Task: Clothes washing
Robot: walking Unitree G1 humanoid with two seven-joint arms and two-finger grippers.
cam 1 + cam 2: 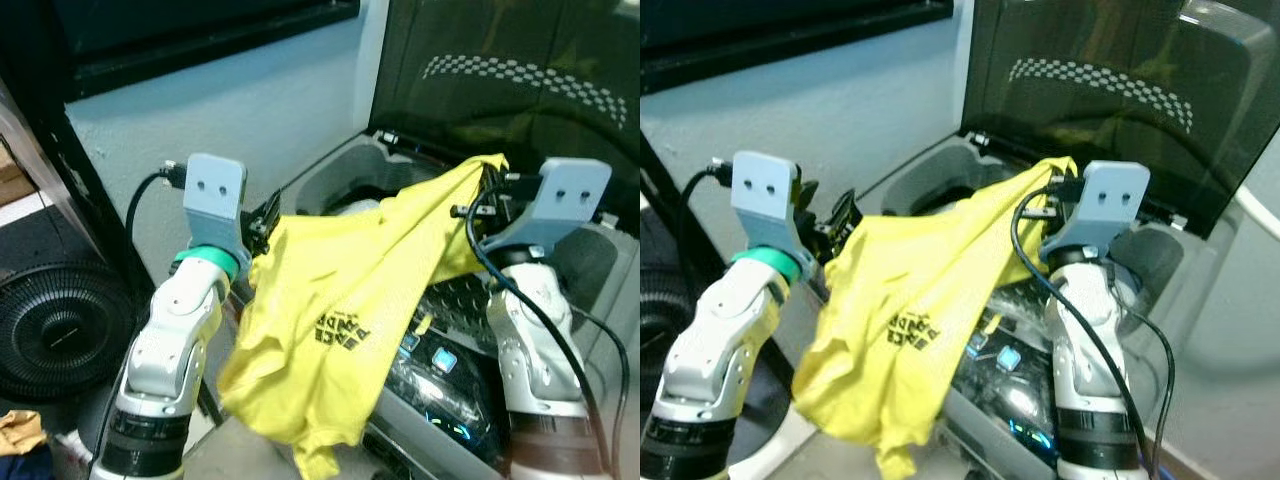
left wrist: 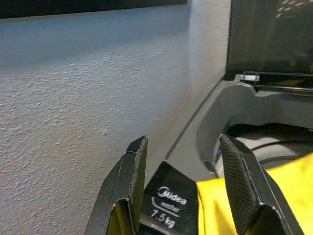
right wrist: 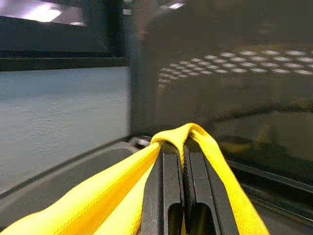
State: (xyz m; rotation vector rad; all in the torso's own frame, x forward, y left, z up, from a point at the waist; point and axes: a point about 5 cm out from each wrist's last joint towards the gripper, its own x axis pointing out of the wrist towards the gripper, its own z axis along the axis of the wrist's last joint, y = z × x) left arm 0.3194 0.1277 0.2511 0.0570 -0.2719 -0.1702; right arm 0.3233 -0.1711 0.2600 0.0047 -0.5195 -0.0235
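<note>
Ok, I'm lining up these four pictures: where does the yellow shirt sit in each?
Left eye view: yellow shirt hangs centre, between the arms.
Right eye view: centre-left, draped over the washer's front.
Left wrist view: a yellow patch at the lower right corner, by the left gripper.
Right wrist view: folded over the shut right gripper.
Shared landmark: the washer's raised dark lid.

Head pair: looks forward and down from close above the open washer (image 1: 400, 190); both eyes share the yellow shirt (image 1: 340, 300), both arms, and the wall (image 1: 230, 100).
Left wrist: sights along its fingers (image 2: 128, 186) at the wall and washer rim, very near.
Right wrist: sights along its fingers (image 3: 168, 186) toward the raised lid (image 3: 234, 73); shares the shirt with the head pair.
</note>
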